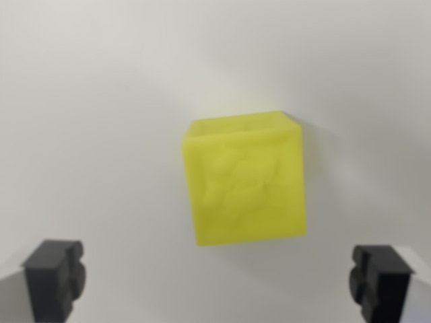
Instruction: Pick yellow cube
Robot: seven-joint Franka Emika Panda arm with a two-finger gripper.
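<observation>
The cube (244, 178) rests on the white worktop (94, 101), slightly right of centre in the wrist view and out of focus. The jaws stand wide apart and hold nothing. Both black fingertips (54, 276) appear at the lower corners of the view, below the cube and clear of it on either side.

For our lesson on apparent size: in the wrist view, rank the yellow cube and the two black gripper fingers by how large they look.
1. Yellow cube, clearly largest.
2-3. Left finger and right finger: look alike, both cut off by the frame edge, so unranked.
</observation>
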